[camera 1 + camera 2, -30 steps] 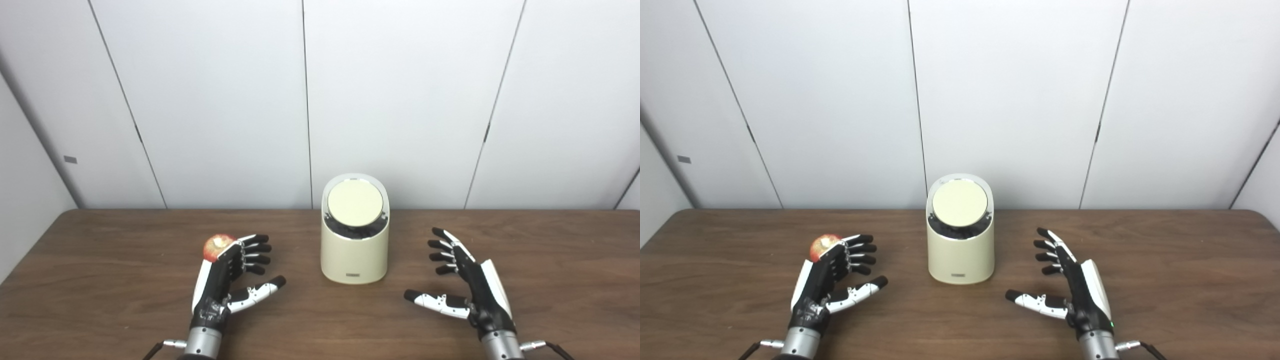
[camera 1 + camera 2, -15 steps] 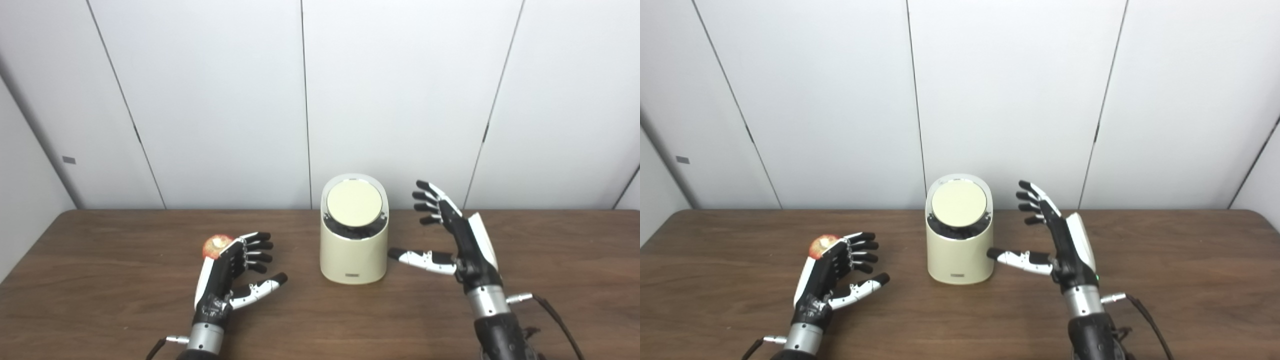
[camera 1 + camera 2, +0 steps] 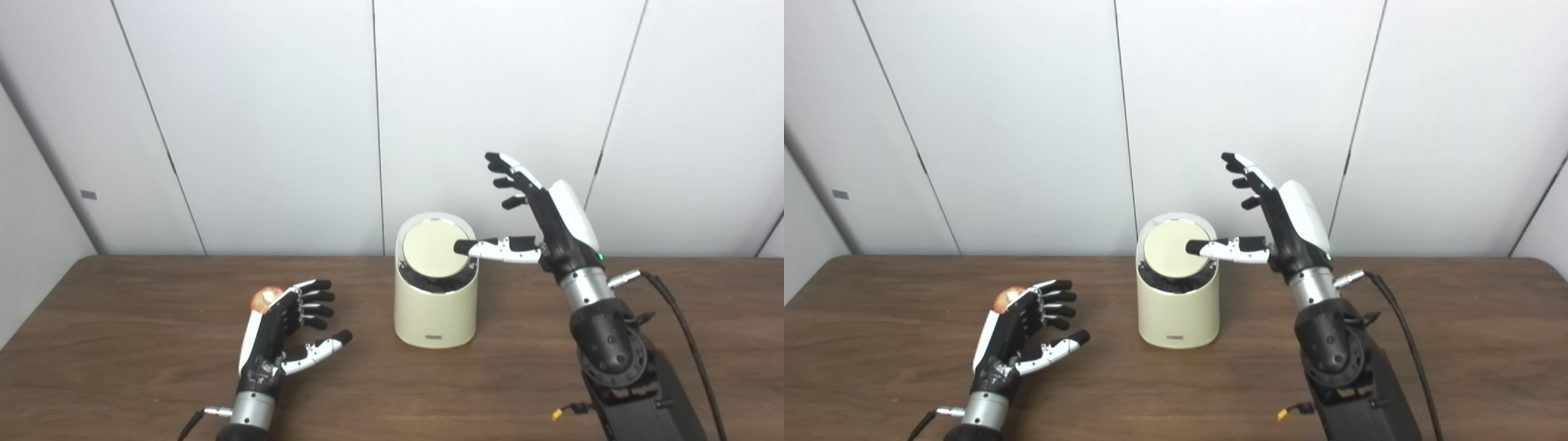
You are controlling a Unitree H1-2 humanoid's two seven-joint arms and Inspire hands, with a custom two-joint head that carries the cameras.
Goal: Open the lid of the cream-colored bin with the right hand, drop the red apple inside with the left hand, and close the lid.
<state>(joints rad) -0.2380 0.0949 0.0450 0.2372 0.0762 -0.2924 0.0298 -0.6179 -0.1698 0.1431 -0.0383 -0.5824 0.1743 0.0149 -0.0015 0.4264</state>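
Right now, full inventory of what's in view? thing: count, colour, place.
bin: 1, cream, middle of the table, near the far edge, upright
lid: 1, pale cream round disc, closed on the bin's slanted top
apple: 1, red, on the table left of the bin, partly hidden behind the left hand
table: 1, dark brown wood, fills the lower half
wall panels: white, behind the table
cable: 1, black, running along the right arm
left hand: 1, black and white, open, low over the table beside the apple
right hand: 1, black and white, open, raised beside the bin, thumb tip over the lid's right edge
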